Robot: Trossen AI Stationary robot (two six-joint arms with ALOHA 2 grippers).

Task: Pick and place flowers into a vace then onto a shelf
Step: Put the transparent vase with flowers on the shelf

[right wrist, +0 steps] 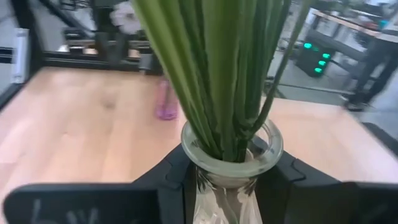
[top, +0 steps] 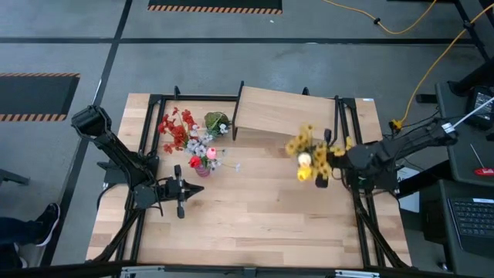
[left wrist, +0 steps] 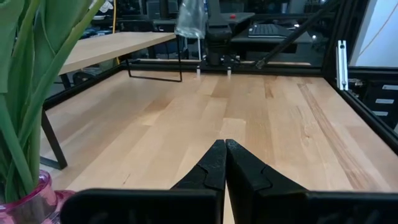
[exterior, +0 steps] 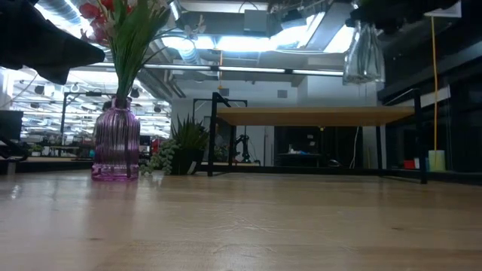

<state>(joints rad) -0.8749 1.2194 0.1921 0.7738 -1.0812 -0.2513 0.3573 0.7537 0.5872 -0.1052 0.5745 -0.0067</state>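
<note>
High view: the right gripper (top: 333, 171) is clamped on a clear vase (right wrist: 231, 163) holding yellow flowers (top: 312, 157), with the shelf (top: 282, 113) just beyond it, toward the table's far edge. In the right wrist view the fingers (right wrist: 174, 180) sit on either side of the glass neck, partly spread by its width, and the green stems rise straight up out of the mouth. The low view shows the vase hanging in the air above the level of the shelf board, well off the table.

The step in hand looks like the carry to the shelf. Next the vase would need to travel over the board, come down upright until its base rests flat, and only then be let go; tilting could spill the stems.

The bunch's long axis is vertical, blooms up, base down.

The left gripper (top: 181, 206), fingers pressed together and empty, waits over the table, a pink vase (top: 202, 168) close beside it.
</note>
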